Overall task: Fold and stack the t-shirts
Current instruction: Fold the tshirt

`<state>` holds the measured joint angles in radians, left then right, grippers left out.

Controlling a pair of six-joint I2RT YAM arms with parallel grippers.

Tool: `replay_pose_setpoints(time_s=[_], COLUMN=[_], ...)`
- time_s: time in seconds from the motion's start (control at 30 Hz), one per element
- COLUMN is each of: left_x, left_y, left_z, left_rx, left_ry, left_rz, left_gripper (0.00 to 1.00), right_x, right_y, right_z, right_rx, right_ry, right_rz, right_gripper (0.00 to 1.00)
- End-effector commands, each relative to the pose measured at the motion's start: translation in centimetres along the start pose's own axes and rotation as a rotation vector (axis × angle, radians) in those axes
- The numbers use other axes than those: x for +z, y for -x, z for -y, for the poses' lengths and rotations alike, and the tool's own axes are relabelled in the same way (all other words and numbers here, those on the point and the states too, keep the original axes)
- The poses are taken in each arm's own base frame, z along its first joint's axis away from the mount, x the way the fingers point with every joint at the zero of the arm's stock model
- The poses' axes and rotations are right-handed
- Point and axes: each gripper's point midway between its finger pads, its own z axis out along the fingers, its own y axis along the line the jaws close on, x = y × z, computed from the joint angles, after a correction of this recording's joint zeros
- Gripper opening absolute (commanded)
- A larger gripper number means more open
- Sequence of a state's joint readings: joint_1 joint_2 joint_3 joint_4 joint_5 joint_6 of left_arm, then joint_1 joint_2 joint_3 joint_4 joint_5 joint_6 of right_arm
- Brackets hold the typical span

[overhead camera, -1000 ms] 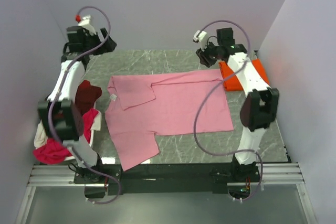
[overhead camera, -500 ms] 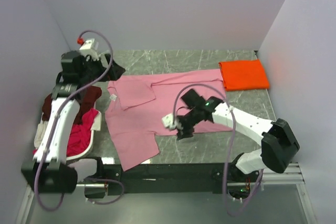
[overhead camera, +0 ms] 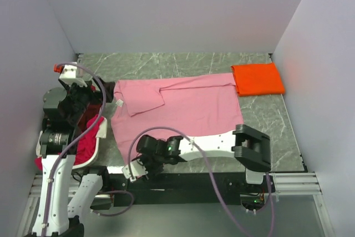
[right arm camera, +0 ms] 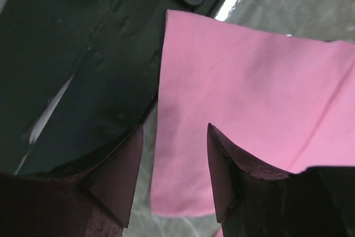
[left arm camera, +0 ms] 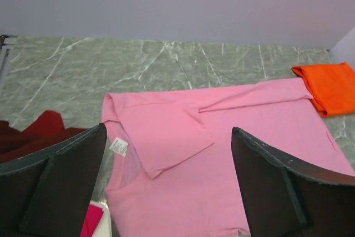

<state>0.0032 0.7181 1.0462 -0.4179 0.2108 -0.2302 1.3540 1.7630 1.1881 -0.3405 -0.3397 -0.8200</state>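
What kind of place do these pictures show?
Probably a robot test cell, not a home: plain walls box in a marble-patterned table, two arms are bolted to its near edge, and a pink t-shirt lies spread.

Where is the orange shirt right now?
From the top camera, the folded orange shirt lies at the table's far right corner, right beside the spread-out pink shirt.

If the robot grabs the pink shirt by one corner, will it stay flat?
Probably not. The pink shirt looks like thin cloth, already folded over at one sleeve, so it should droop. Pushed, it would likely bunch up.
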Motion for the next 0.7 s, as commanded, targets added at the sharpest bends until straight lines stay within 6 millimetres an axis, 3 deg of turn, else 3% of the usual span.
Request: replay_pose_setpoints(time_s=[0.0, 0.3, 0.47, 0.57, 0.67], left_x=[-1.7, -2.9, -2.9, -3.0, -3.1], left_y=[0.1, -1.5, -1.8, -2.0, -1.9], left_z=[-0.5, -0.3, -0.2, -0.3, -0.3], left_rx=[0.025, 0.036, 0.036, 0.036, 0.041], left_ry=[0.038, 0.021, 0.015, 0.015, 0.018], left_rz=[0.033, 0.030, 0.031, 0.028, 0.030], left_gripper=[0.99, 1.00, 0.99, 0.99, 1.00], right_x=[0.5, 3.9, 4.5, 4.9, 5.1], right_y=[1.4, -2.3, -2.7, -3.1, -3.4], right_z=[2.9, 0.9, 0.2, 0.1, -0.1], right_rx=[0.046, 0.085, 0.085, 0.093, 0.107], right_ry=[-0.123, -0.041, -0.022, -0.016, -0.004], right_rz=[-0.020, -0.127, -0.138, -0.152, -0.160], right_gripper=[0.56, 0.51, 0.47, 0.40, 0.21])
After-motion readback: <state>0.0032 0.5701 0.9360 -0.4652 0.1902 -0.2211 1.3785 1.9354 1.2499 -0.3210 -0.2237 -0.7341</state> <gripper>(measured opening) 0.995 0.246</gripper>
